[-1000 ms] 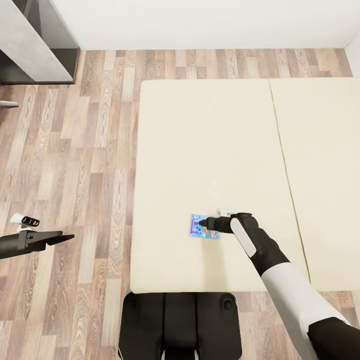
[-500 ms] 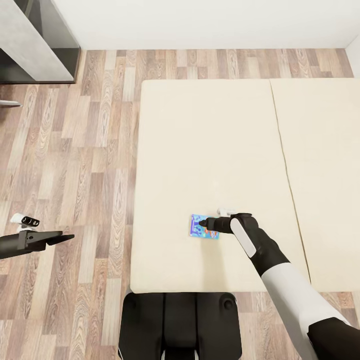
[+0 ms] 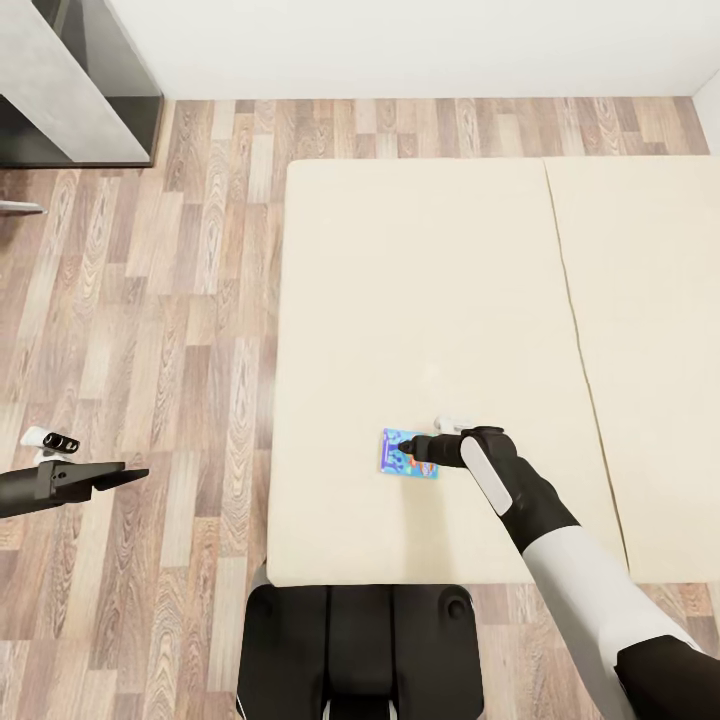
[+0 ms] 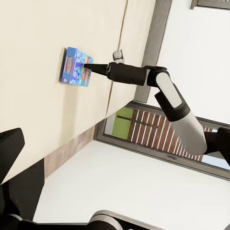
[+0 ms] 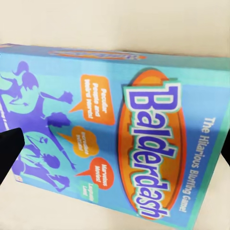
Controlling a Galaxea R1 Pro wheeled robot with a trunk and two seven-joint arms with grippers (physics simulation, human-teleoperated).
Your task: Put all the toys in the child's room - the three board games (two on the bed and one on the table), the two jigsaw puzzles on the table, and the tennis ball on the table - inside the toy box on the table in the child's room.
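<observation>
Right gripper (image 3: 405,447), jaws spread, gripping the game box (image 3: 398,453) at lower centre above the bed (image 3: 420,300). Left jaws: cannot tell. Box likely light, stiff; best pinched across its long edges.

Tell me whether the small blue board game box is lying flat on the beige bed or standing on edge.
Neither: the blue Balderdash board game box is held printed face up above the beige bed.

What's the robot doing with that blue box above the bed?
The robot is holding in its right gripper a small blue board game marked "Balderdash", above the beige bed near its front edge. The fingers sit on either side of the box, which is lifted. The left gripper waits empty over the wooden floor.
</observation>
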